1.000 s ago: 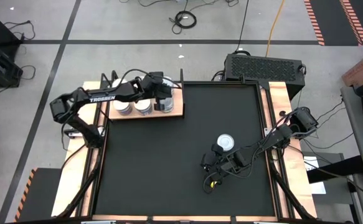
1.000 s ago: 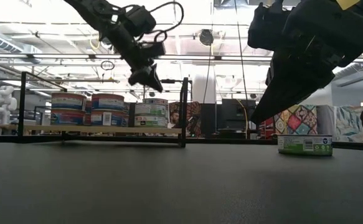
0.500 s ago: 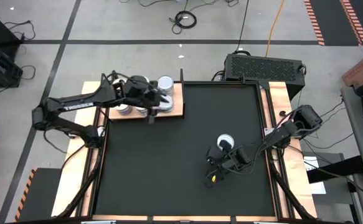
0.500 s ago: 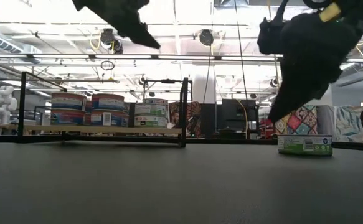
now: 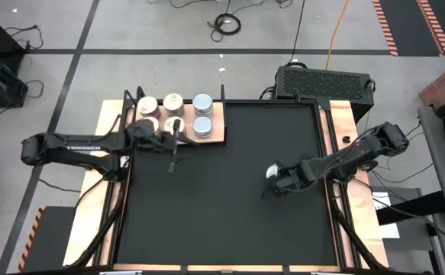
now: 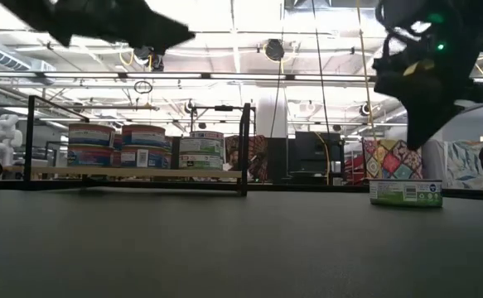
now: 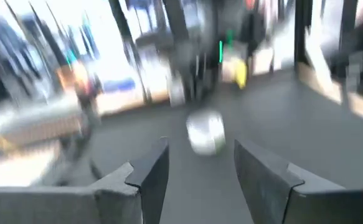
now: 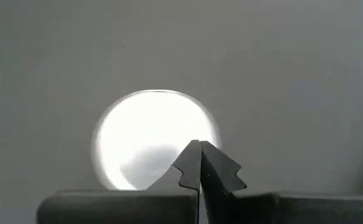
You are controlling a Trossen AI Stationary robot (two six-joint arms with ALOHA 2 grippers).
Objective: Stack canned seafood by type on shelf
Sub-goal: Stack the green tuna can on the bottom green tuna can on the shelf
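Lone tin (image 5: 274, 172) sits on the black surface (image 5: 222, 214), well apart from the shelf (image 5: 216, 131) holding six stacks of tins. Right gripper (image 5: 271, 186), fingers together, hangs just over it, nearer. Left gripper (image 5: 172, 164), fingers apart, is by the shelf.

Six stacks of tins (image 5: 173, 112) sit on the wooden shelf (image 5: 216, 134) at the bench's (image 5: 222, 214) far left corner. The left gripper (image 5: 172, 163) hovers just off it. The right gripper (image 5: 270, 186) apparently covers a lone tin (image 5: 272, 171).
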